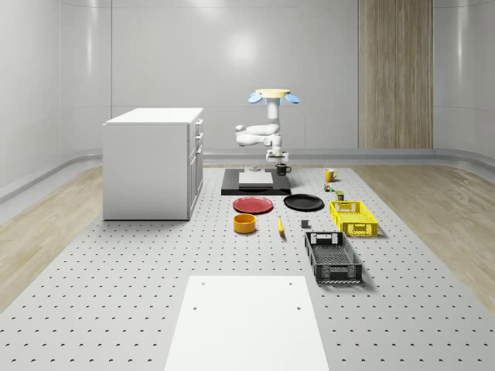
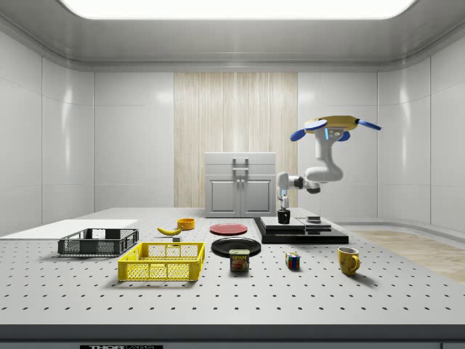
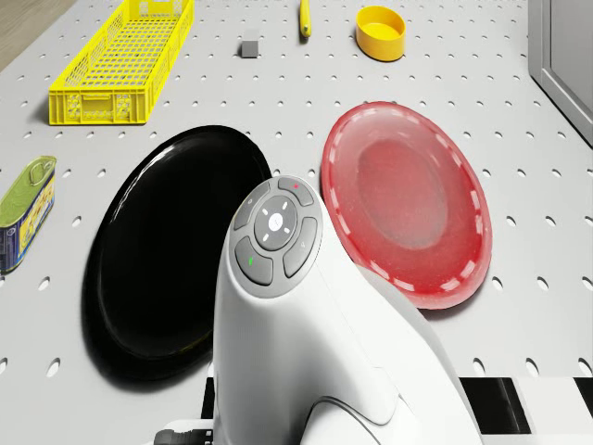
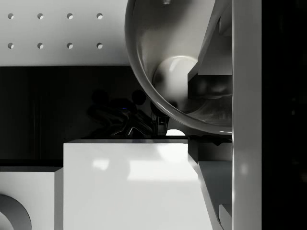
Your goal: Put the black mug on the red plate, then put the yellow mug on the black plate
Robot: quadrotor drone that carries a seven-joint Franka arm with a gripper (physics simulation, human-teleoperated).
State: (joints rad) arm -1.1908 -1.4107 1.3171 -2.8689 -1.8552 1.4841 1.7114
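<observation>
Wrist view looks straight into the black mug (image 4: 168,72), its round rim and pale inside close under the camera, with a finger (image 4: 247,115) of the pincer running down along the rim. Side view puts the pincer (image 2: 283,206) right at the top of the black mug (image 2: 283,217); whether the fingers press the mug wall or stand clear of it, and whether the mug is held up or resting, I cannot tell. White blocks (image 4: 129,182) lie on the dark platform (image 2: 301,234).

From the pincer the white arm (image 2: 312,174) bends up to the drone (image 2: 336,128), which hovers above the platform, well clear of the tabletop (image 1: 155,270).

Taking the platform as the landmark: the red plate (image 1: 253,205) and the black plate (image 1: 304,202) lie side by side on the tabletop just in front of it in the whole-scene view, both bare. The yellow mug (image 1: 329,175) stands beside the platform, toward the whole-scene view's right, apart from both plates. A can (image 2: 240,260) and a small coloured cube (image 2: 292,260) sit near that mug. Farther out from the platform lie a yellow basket (image 1: 353,217), a black basket (image 1: 332,256), an orange bowl (image 1: 244,223) and a banana (image 1: 280,226). A white cabinet (image 1: 153,162) stands beside the platform, on the whole-scene view's left.
</observation>
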